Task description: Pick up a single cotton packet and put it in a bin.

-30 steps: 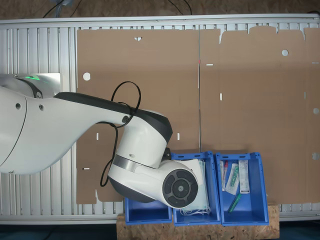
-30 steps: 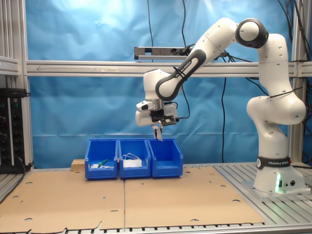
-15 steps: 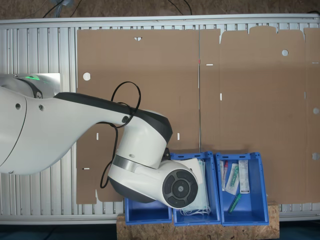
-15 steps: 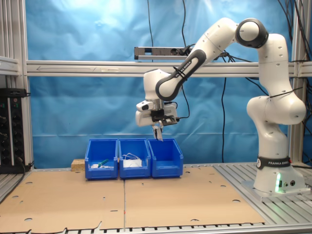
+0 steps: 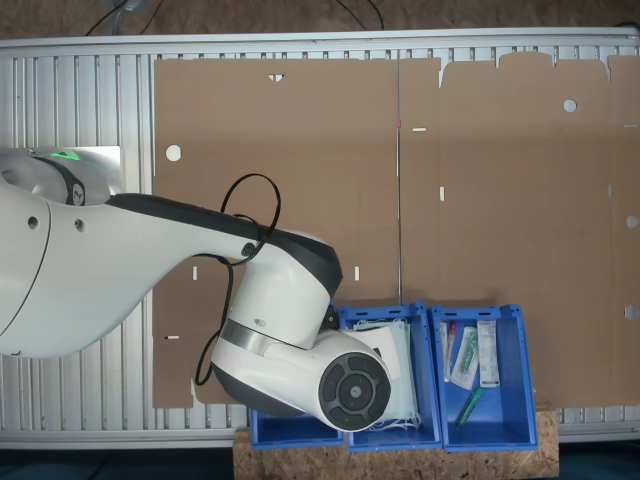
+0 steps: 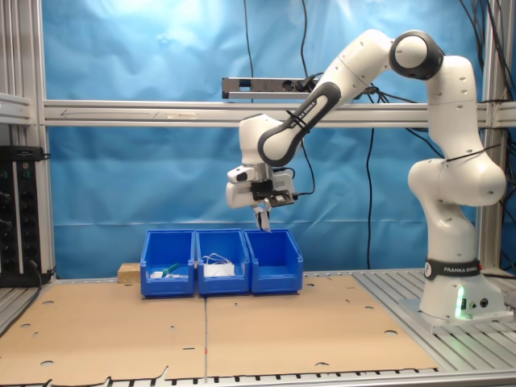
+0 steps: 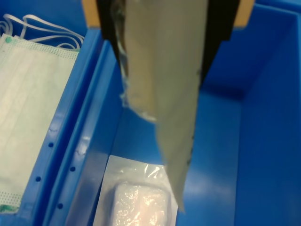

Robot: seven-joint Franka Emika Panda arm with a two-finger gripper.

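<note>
A robotics lab — not a home or shop. In the second exterior view a white arm (image 6: 435,161) stands bolted to a bench (image 6: 451,339) of ribbed aluminium, framed by metal rails (image 6: 161,113) with a blue backdrop (image 6: 121,48) behind and loose cables (image 6: 305,32) hanging down. Flattened cardboard (image 6: 242,322) covers the bench top, and three blue bins (image 6: 222,262) sit in a row at its back — a sorting test set-up. A power strip (image 6: 266,84) hangs on the rail.
</note>
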